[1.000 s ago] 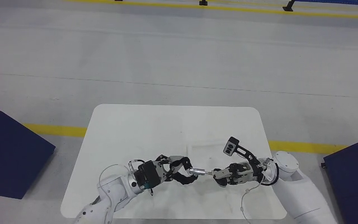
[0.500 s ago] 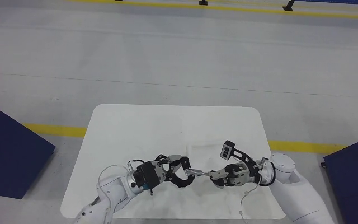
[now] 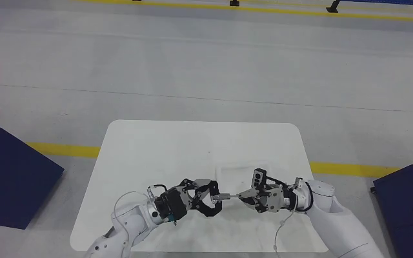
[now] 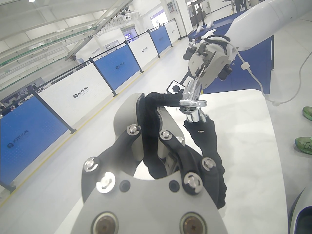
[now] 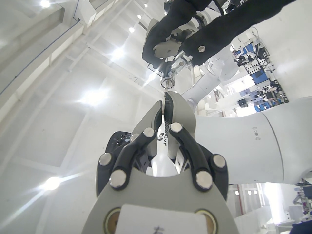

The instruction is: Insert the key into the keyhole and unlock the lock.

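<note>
My left gripper is shut on the black sleeve of a chrome cylinder lock held above the white table. Facing it, my right gripper is shut on the key, pinching its flat head. The key's metal tip meets the keyhole at the lock's round end face. In the left wrist view my right gripper sits just beyond the lock, with the key blade hidden behind the lock.
A small black camera is mounted on my right gripper. Both arms meet over the table's near half; bare tabletop lies farther out. A loose white cable trails from the right wrist.
My right gripper has moved left with the key, and the lock has moved left with it. The camera on that gripper turned with it. The left gripper stayed put.
</note>
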